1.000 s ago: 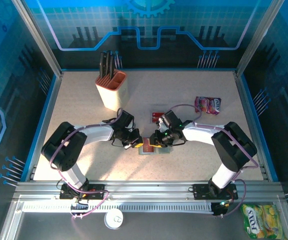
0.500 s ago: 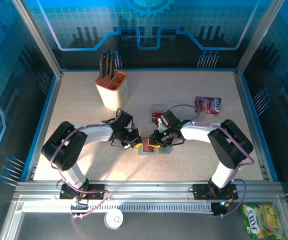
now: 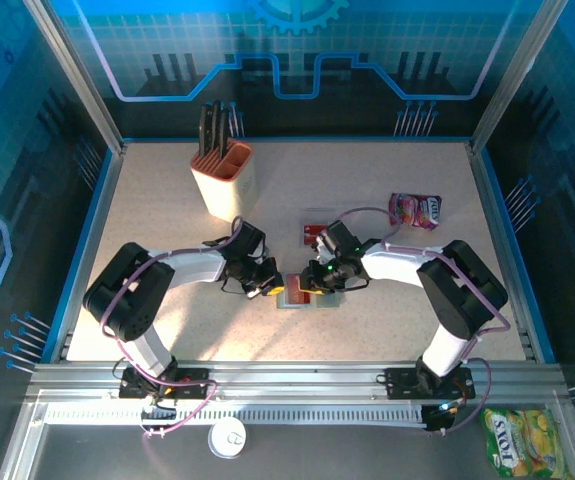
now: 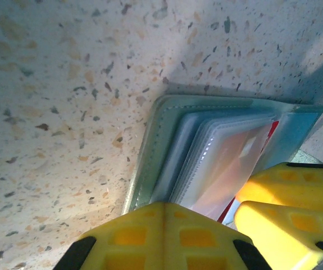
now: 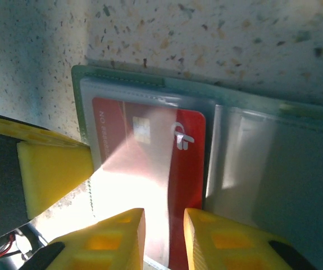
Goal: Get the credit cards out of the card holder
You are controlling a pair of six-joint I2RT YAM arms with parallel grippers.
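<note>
**Both jaws meeting on the open card holder**

From above, I am watching the left gripper (image 3: 270,288) and right gripper (image 3: 314,284) converging on the card holder (image 3: 325,299), which is lying open on the counter (image 3: 167,230) under their jaws; what I take for a loose red credit card (image 3: 315,232) is lying just beyond the right jaws. On the left wrist, the jaws are standing narrow at the holder's near edge, I judge to pin it; a true clamp I cannot tell. On the right wrist, the jaws are standing narrow over the sleeved red credit card (image 5: 150,146), probably to draw it out; whether they are pinching it I cannot tell.
</note>
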